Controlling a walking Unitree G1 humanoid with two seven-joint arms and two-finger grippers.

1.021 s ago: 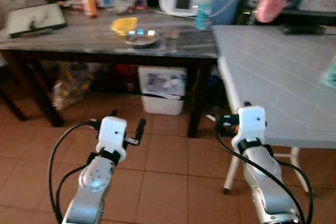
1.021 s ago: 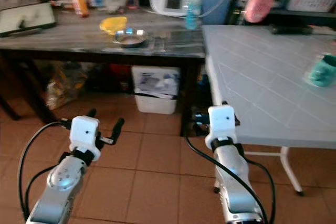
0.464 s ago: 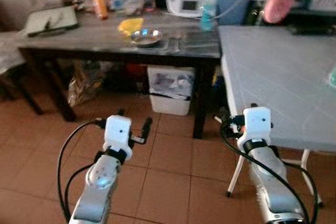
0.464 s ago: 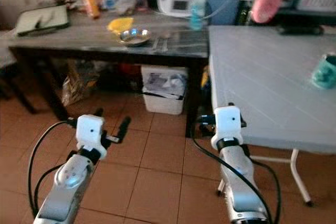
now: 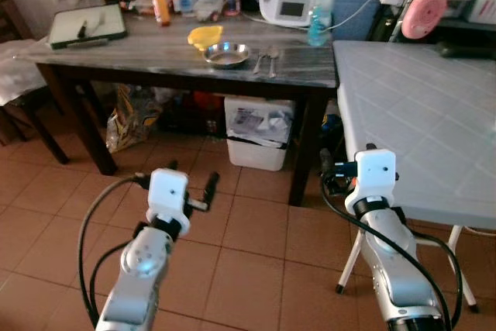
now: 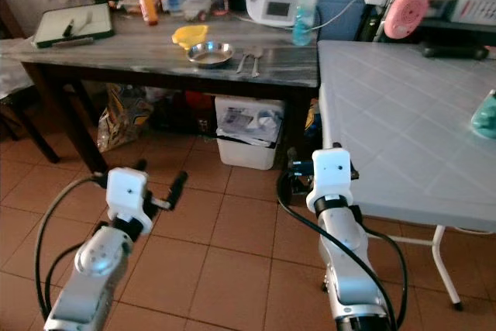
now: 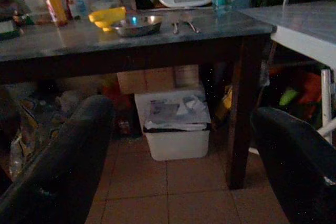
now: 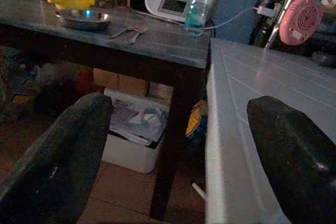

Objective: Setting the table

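Both hands open & empty above the floor, left hand (image 5: pixel 189 188) & right hand (image 8: pixel 178 145), w/ metal bowl (image 5: pixel 226 54) & spoons (image 5: pixel 266 58) on the far dark worktop (image 5: pixel 139 48).

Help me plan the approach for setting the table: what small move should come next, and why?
Probably move right toward the grey table with the mug. The metal plate, yellow bowl and cutlery lie near the dark table's front edge, well beyond both arms. The left end effector and right end effector hang open and empty over the tiled floor, so closing the gap to the mug likely comes before any reach.
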